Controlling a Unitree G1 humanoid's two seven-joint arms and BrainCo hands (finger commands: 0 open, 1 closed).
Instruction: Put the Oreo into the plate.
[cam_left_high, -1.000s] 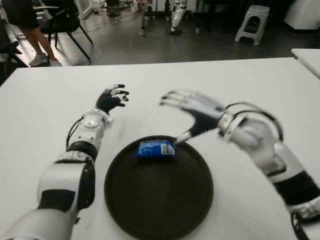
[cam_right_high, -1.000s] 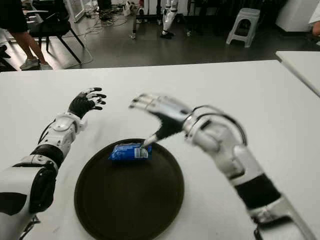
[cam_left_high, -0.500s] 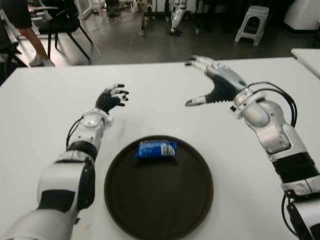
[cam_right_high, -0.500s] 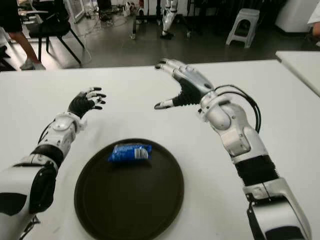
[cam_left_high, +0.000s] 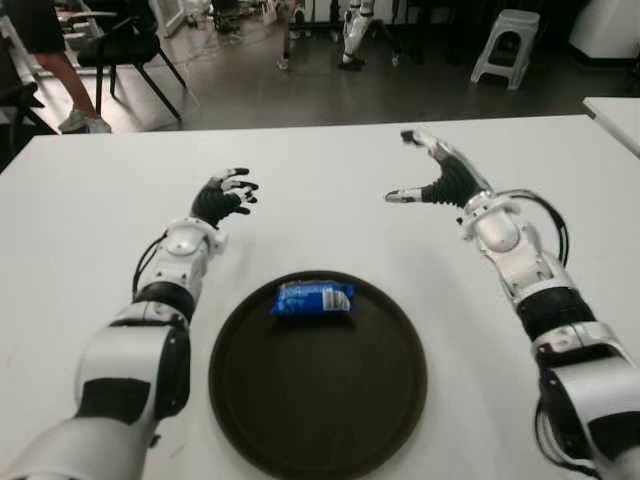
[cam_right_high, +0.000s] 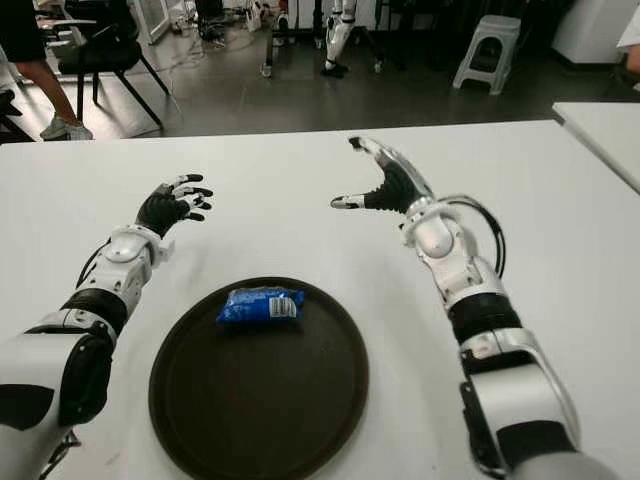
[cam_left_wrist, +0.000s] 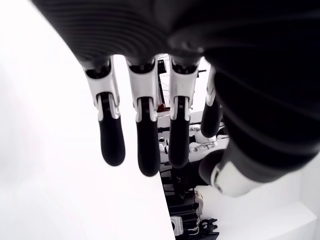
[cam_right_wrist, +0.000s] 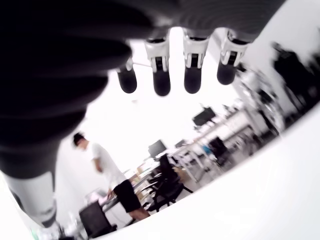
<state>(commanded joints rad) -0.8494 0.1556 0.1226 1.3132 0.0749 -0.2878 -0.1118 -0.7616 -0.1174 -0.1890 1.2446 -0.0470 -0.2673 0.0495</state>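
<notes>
Oreo (cam_left_high: 312, 298) lies flat inside the plate (cam_left_high: 330, 420), near its far rim; placement judged complete. Pack looks light, crinkly, slippery; contents brittle, so grip across its short sides. Right hand (cam_left_high: 440, 178) and left hand (cam_left_high: 222, 195) over the table (cam_left_high: 90, 210), fingers spread, empty.

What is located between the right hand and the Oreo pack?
Only bare white table and the plate's far rim, as both eye views show. The right hand is open; the Oreo pack lies in the plate.
</notes>
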